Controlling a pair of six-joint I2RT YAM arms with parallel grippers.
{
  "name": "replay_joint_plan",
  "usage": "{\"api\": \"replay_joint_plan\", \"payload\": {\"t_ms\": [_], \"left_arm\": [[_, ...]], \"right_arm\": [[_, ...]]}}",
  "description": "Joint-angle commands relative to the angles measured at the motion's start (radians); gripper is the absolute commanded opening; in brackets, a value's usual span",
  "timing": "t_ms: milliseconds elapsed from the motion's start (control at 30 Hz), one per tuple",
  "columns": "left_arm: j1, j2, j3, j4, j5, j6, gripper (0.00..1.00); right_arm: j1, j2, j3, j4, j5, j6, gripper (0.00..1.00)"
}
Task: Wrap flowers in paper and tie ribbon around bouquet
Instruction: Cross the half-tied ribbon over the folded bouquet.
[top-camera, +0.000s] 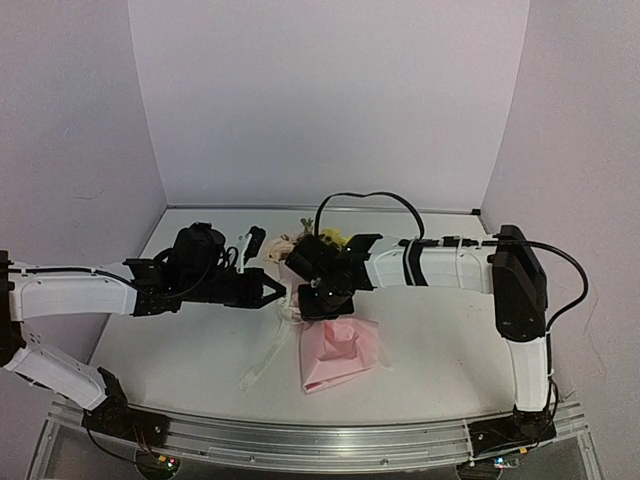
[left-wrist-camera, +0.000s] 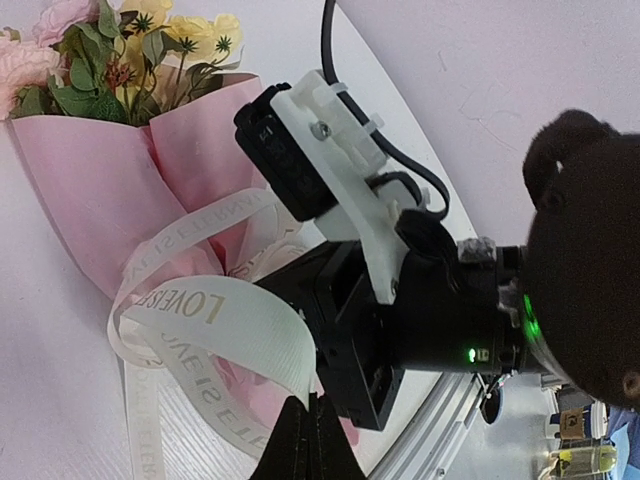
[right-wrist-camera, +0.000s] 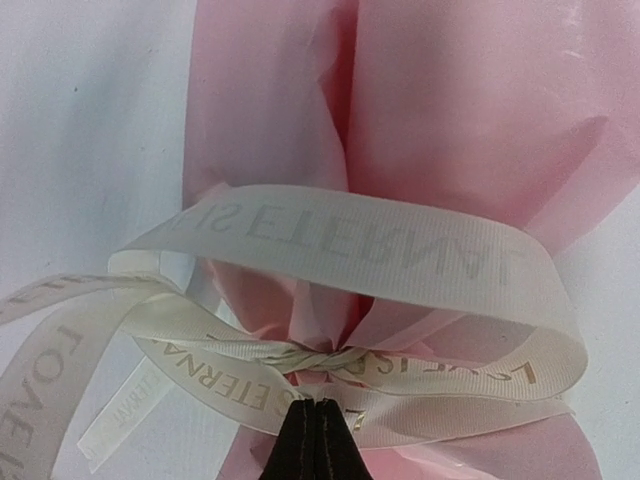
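**A:** Where does the bouquet (top-camera: 338, 350) lie now?

**B:** In the middle of the table (top-camera: 440, 350), with the flowers (left-wrist-camera: 130, 60) toward 12 o'clock and the wide end of the paper (right-wrist-camera: 470, 100) toward 6. The ribbon (right-wrist-camera: 370, 245) goes around the narrow waist, and there is a first twisted knot (right-wrist-camera: 320, 357).

**A:** And the grippers?

**B:** The left gripper (left-wrist-camera: 305, 435) comes from 9 o'clock and is closed tight on a loop of ribbon. The right gripper (right-wrist-camera: 318, 435) comes from 3 o'clock and is closed too, just under the knot. I think it pinches the ribbon there.

**A:** How to tighten well?

**B:** I would pull the ends apart, toward 9 and 3, low and with equal force, so the bouquet does not turn. Pull slowly: the paper looks thin and may tear, and the ribbon may slip out.
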Motion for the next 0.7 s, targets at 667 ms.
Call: {"api": "replay_joint_plan", "payload": {"t_ms": [667], "left_arm": [[-0.004,-0.029,0.022,-0.061,-0.002,0.062,0.0]], "right_arm": [[-0.044,-0.119,-0.05,0.066,-0.093,0.076,0.01]]}}
